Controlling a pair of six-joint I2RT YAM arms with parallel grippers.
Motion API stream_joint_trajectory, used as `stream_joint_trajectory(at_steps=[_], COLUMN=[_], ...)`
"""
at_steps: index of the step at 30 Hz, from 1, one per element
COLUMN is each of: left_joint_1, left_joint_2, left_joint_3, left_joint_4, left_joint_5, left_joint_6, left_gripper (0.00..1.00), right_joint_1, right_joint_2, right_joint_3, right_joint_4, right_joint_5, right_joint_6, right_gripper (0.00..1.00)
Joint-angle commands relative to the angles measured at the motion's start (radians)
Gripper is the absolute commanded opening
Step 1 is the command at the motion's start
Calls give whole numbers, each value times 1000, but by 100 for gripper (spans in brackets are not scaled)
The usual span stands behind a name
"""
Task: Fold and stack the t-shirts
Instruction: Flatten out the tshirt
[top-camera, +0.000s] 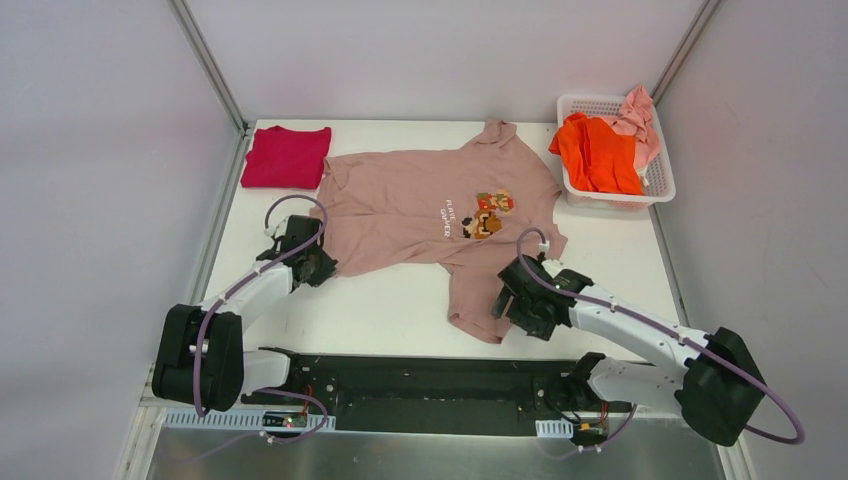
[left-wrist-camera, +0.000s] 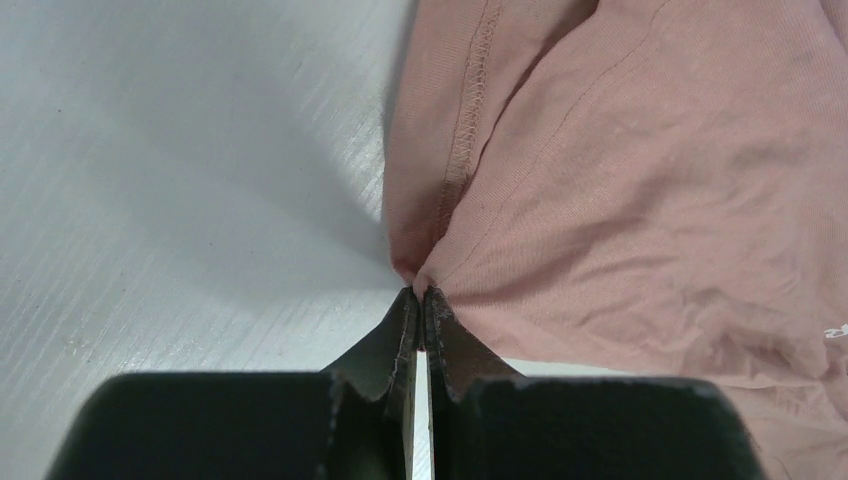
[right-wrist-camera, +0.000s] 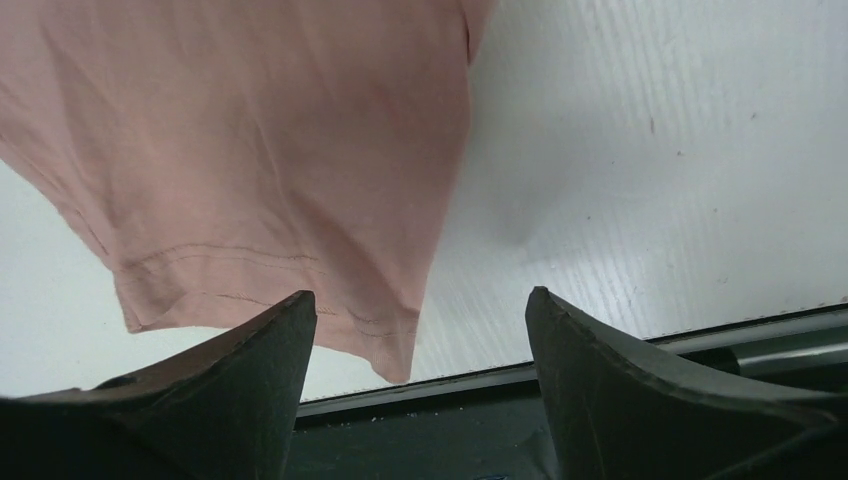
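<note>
The large dusty-pink beige t-shirt (top-camera: 420, 210) lies spread on the white table, print side up. My left gripper (top-camera: 322, 268) is shut on its near left hem corner; in the left wrist view the fingertips pinch a fold of the cloth (left-wrist-camera: 600, 190) at the left gripper (left-wrist-camera: 420, 292). My right gripper (top-camera: 503, 300) is open and empty beside the shirt's near right corner (right-wrist-camera: 300, 180); its jaws stand wide apart in the right wrist view (right-wrist-camera: 420, 310). A folded crimson-magenta t-shirt (top-camera: 286, 156) lies at the far left. The bright orange t-shirt (top-camera: 597, 153) and pale pink t-shirt (top-camera: 640, 120) sit in the basket.
The white lattice basket (top-camera: 660, 185) stands at the far right of the table. The table's near edge and a dark metal rail (right-wrist-camera: 560, 400) run just below the right gripper. Grey walls enclose the table (top-camera: 400, 310) on three sides.
</note>
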Motion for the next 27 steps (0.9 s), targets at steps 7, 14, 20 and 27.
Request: stream_joint_trajectory(at_steps=[7,14,20,27], left_joint_1=[5,5,5,4], left_joint_2=[-11,-10,-7,-6], left_joint_3=[-6,6,4,8], left_joint_4=[-8,-17,-20,-25], left_joint_5=[-18,-34,-43,-39], left_joint_6=[29,31,30,40], left_gripper=[0,0,0,0], right_joint_1=[27,29,31,26], right_joint_2=[73,52,5,87], right_joint_3=[-50,-71,-135,-138], right_joint_4=[151,37,98,272], right_joint_5=[-82,-67,-114,-144], right_joint_6=[96,138,151,121], right_gripper=[57,45,37,0])
